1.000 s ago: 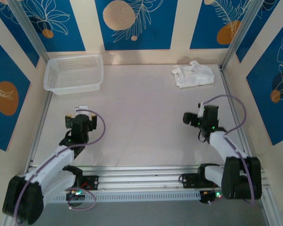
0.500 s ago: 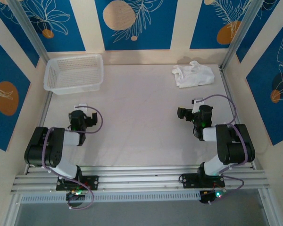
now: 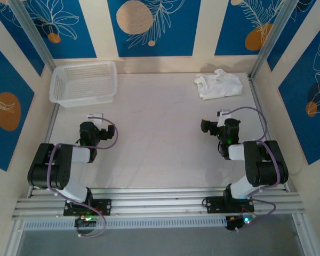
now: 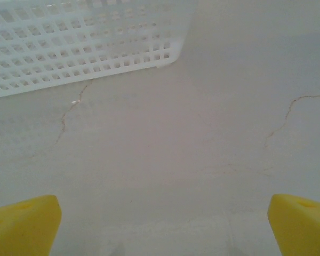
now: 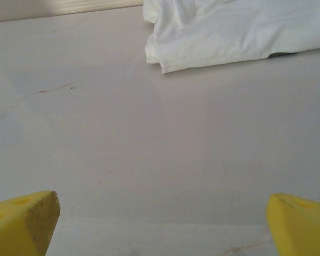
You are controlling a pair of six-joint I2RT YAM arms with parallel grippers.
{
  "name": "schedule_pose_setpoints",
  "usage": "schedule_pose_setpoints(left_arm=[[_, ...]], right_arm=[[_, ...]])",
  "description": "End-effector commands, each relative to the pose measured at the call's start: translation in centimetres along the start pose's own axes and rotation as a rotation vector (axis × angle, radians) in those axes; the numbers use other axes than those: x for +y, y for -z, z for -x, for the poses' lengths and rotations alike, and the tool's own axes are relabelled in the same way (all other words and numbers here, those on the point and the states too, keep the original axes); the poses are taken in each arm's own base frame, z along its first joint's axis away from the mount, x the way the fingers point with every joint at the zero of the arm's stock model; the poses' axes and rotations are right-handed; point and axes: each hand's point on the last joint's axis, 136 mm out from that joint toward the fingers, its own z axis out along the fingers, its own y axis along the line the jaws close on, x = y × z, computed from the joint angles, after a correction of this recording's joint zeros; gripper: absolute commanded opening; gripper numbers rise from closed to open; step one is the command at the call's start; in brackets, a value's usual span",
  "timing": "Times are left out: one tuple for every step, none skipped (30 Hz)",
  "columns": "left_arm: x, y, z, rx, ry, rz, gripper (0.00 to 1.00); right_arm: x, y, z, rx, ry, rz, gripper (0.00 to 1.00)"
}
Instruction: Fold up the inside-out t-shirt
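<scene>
My right gripper point(image 5: 160, 229) hangs released, its 2 yellow fingertips point(image 5: 21, 221) spread wide over the bare pale table point(image 5: 149, 138). My left gripper point(image 4: 160, 229) is spread just as wide and empty, near the white plastic mesh basket point(image 4: 69, 42). The wrinkled white cloth inside-out t-shirt point(image 5: 229, 32) lies bunched ahead of my right gripper, well apart, in the table's far right corner. Its long axis runs left to right along the far edge. Since 1 second ago my left arm point(image 3: 56, 165) and right arm point(image 3: 261, 165) have folded up; the shirt has not moved.
</scene>
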Motion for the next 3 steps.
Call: schedule_pose_setpoints(left_arm=[[-0.41, 0.00, 1.52, -0.041, -0.015, -0.030, 0.99], [-0.41, 0.00, 1.52, -0.041, -0.015, -0.030, 0.99], [-0.41, 0.00, 1.53, -0.042, -0.015, -0.030, 0.99]], right_arm=[[-0.06, -0.03, 1.51, -0.048, 0.003, 0.000, 0.99], [0.00, 0.13, 1.48, -0.053, 0.006, 0.001, 0.99], [0.13, 0.19, 1.49, -0.057, 0.011, 0.005, 0.99]])
